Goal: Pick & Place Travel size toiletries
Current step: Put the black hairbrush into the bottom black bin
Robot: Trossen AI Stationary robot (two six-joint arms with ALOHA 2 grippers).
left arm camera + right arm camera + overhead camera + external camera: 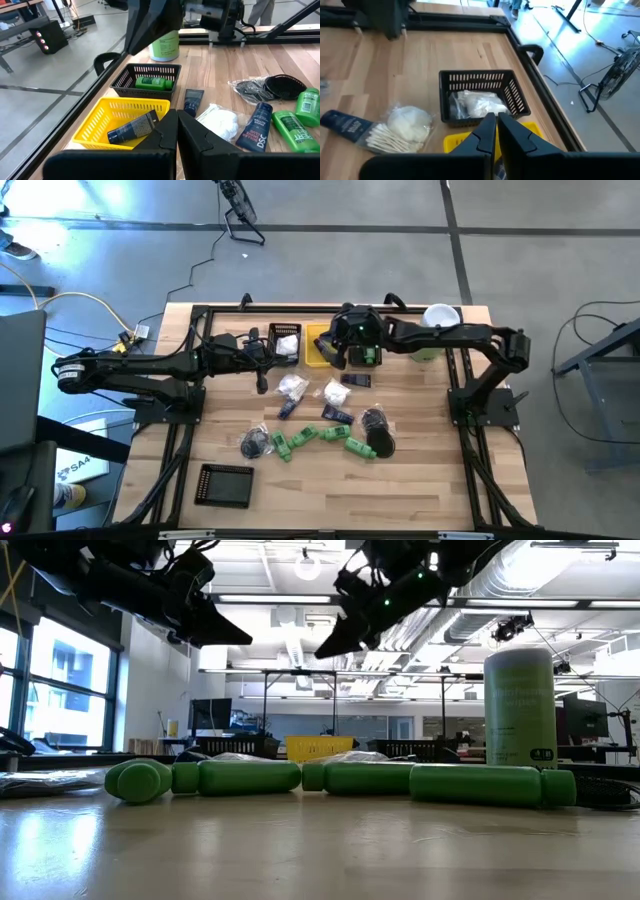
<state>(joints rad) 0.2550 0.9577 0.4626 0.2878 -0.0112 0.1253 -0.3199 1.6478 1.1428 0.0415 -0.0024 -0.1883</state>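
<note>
We're in a big open robotics lab: a wooden worktable stands on a polished concrete floor with cables trailing off its left edge. Beyond it, exposed ceiling ducts, strip lights and rows of workbenches.

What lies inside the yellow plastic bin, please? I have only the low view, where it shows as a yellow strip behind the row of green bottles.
Observer: The left wrist view shows one dark blue tube lying in the yellow slotted plastic bin.
Operator: Thank you. Is anything in the bins next to it?
Observer: On one side, a black slotted plastic bin holds a single green bottle.
Operator: And on the other side?
Observer: The right wrist view shows a second black slotted bin holding a white crinkly packet.
</note>
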